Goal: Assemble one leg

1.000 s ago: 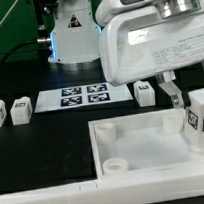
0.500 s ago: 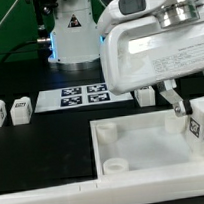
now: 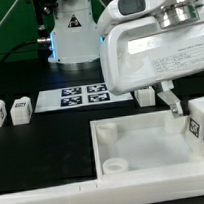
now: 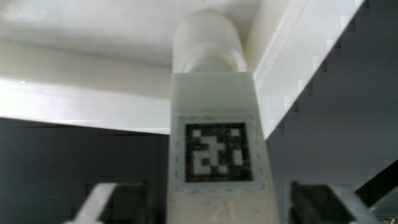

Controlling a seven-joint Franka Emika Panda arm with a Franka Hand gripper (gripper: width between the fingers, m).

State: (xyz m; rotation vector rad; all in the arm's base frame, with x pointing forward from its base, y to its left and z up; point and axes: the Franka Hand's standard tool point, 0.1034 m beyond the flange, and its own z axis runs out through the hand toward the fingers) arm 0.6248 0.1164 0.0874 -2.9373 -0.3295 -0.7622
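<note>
Insertion step, I judge: my two-finger gripper [image 4: 217, 202] is letting go of the small white tagged cuboid leg [image 3: 203, 119] at 3 o'clock over the large white square panel [image 3: 145, 151]; it already stands in its round socket, next I need to open fully.

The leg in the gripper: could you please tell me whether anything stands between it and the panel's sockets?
Nothing visible does. The gripper is opening around the leg over the panel, at the exterior view's right, and the panel's floor around it is bare.
</note>
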